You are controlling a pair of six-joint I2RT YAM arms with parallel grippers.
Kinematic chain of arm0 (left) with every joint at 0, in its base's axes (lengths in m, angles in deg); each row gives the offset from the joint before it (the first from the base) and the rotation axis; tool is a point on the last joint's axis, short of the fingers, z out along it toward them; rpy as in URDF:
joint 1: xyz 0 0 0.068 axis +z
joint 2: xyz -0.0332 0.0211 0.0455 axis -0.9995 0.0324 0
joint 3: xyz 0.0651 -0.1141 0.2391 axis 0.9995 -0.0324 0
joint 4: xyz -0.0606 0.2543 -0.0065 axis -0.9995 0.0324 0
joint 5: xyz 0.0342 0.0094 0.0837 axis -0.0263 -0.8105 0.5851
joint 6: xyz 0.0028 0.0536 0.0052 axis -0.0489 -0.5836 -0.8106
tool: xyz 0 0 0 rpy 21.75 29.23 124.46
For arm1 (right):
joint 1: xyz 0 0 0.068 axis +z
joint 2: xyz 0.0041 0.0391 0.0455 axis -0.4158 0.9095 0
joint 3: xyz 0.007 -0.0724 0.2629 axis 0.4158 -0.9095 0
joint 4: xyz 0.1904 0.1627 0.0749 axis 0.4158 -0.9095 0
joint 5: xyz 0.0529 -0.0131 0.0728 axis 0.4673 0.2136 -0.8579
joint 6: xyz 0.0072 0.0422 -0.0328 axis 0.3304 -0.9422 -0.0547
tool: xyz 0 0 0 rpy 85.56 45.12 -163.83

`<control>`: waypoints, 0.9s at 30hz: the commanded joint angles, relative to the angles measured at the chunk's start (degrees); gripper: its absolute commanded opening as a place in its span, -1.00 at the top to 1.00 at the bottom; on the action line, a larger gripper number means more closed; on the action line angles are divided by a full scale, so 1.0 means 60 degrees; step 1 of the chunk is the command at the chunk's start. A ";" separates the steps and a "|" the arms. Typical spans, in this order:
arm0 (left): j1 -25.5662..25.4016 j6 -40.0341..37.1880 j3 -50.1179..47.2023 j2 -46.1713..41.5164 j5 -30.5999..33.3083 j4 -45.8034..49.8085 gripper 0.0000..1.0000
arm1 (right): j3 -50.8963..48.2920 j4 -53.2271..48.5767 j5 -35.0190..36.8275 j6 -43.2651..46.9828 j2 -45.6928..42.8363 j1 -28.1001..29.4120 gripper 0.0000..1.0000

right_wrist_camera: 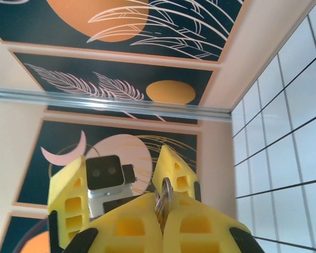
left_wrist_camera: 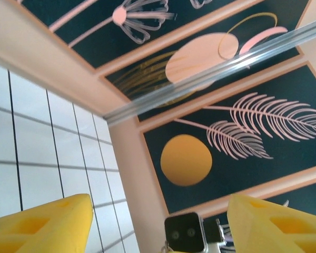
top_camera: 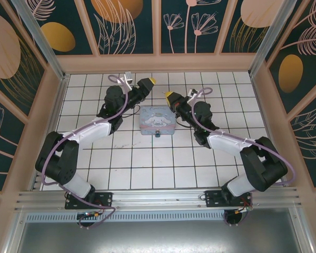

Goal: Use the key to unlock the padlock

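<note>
both arms reach out over the white tiled surface [top_camera: 147, 163] and meet above a pastel blue tin box [top_camera: 157, 120] that sits near the middle. the left gripper [top_camera: 147, 83] hangs beyond the tin's far left corner. from its own wrist view its yellow fingers [left_wrist_camera: 47, 224] stand wide apart with nothing between them, just the patterned wall panels [left_wrist_camera: 237, 132] past them. the right gripper [right_wrist_camera: 162, 211] is raised beyond the tin's far right corner, tips pointing toward the left one. its yellow fingers are pressed together and pinch the key [right_wrist_camera: 164, 196], a thin bit of silvery metal with a small loop poking up out of the seam. the two grippers face each other, near but apart, and the left arm's wrist camera [right_wrist_camera: 106, 174] looks back at the right one. the padlock [top_camera: 157, 135] lies on the surface right at the tin's near edge, a tiny dark blue speck, too small to tell how its shackle sits.
</note>
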 commanded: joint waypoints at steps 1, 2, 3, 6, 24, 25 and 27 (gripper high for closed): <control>0.0036 0.0886 -0.0029 0.0195 -0.0984 -0.0316 -0.38 | -0.0204 -0.0136 0.0205 0.0991 -0.0200 0.0073 1.00; 0.0044 0.0873 -0.0034 0.0230 -0.1114 -0.0321 -0.36 | -0.0202 -0.0135 0.0244 0.1008 -0.0196 0.0112 1.00; 0.0036 0.0861 -0.0149 0.0260 -0.1174 -0.0340 -0.35 | -0.0180 -0.0127 0.0273 0.1023 -0.0185 0.0152 1.00; 0.0043 0.0887 -0.0431 0.0270 -0.1217 -0.0517 -0.29 | -0.0112 -0.0097 0.0368 0.1054 -0.0099 0.0301 1.00; -0.0006 0.1922 -0.1020 0.0641 -0.1017 -0.1731 0.14 | 0.0396 0.0401 0.0319 0.0776 0.0590 0.0643 1.00; -0.0013 0.1968 -0.1038 0.0658 -0.0997 -0.1771 0.16 | 0.0422 0.0408 0.0319 0.0764 0.0620 0.0657 1.00; -0.0037 0.2041 -0.1043 0.0700 -0.0984 -0.1835 0.21 | 0.0457 0.0450 0.0304 0.0761 0.0662 0.0686 1.00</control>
